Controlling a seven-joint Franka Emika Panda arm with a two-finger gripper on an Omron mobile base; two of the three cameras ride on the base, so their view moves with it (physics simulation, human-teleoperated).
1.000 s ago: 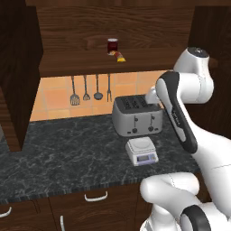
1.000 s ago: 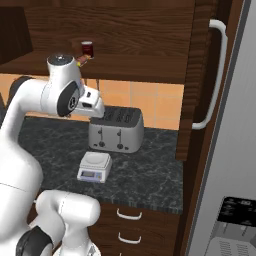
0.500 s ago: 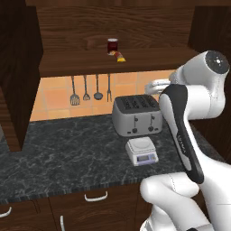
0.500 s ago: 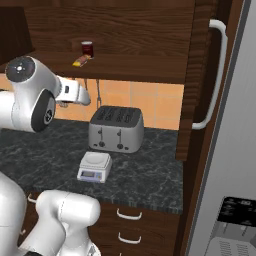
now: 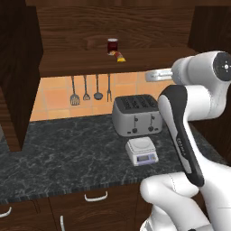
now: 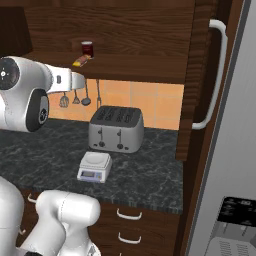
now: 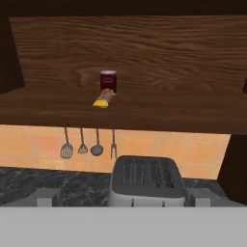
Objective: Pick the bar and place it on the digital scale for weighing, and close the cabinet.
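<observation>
I aim at the thin yellow-red wrapped bar [image 7: 103, 100] on the open dark cabinet [image 7: 159, 58] shelf; pincer state unclear.

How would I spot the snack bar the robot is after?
Look inside the open dark wooden cabinet above the counter, on its shelf. A short dark red jar stands there; the bar lies just in front of it, thin and flat, wrapped in yellow and red.

Cabinet [image 5: 90, 61] shelf with bar [image 5: 120, 56], jar [image 5: 112, 45]; counter [image 5: 67, 153] under toaster [image 5: 136, 114], scale [image 5: 141, 150].
</observation>
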